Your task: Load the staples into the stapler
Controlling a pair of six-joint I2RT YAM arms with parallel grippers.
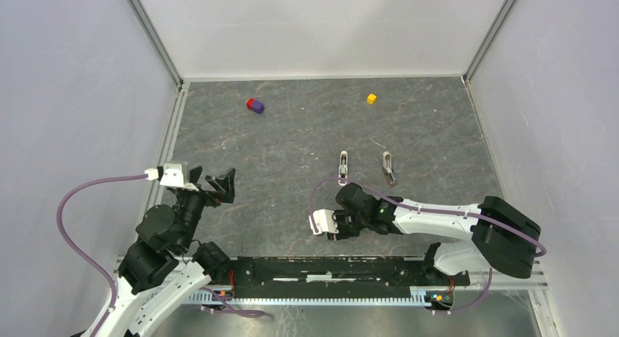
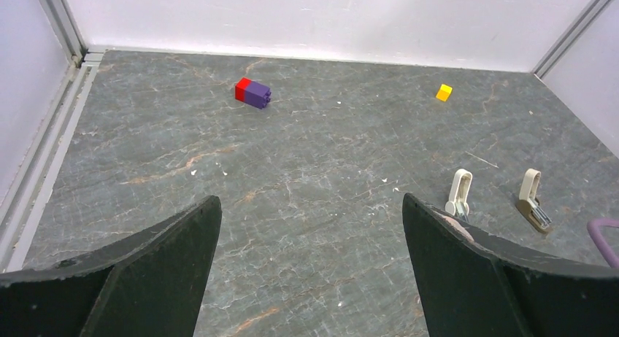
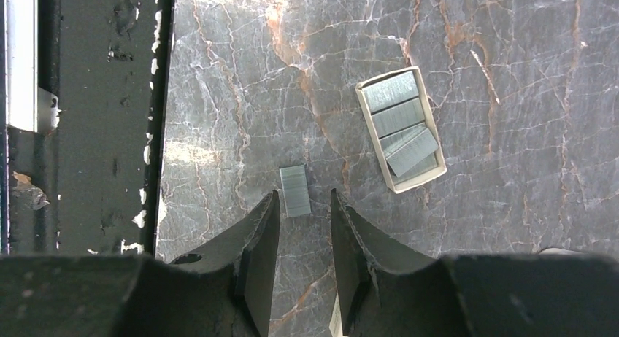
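Right claw (image 3: 304,194) half spread, straddling loose staple strip (image 3: 295,191) on surface (image 3: 511,227), not pinching yet. We'd centre on strip, squeeze gently, lift level. Stapler (image 1: 343,163) sits just beyond wrist. Left claw (image 2: 310,202) spread wide, empty.

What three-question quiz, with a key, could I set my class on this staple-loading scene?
1. True or false: the left gripper holds a staple strip.
2. Multiple choice: the loose staple strip lies A) in the left gripper, B) on the table at the tips of the right gripper, C) on the black rail.
3. Fill in: the open staple box beside it holds more ____.

Key: 1 false, the left gripper is open and empty; 2 B; 3 staples.
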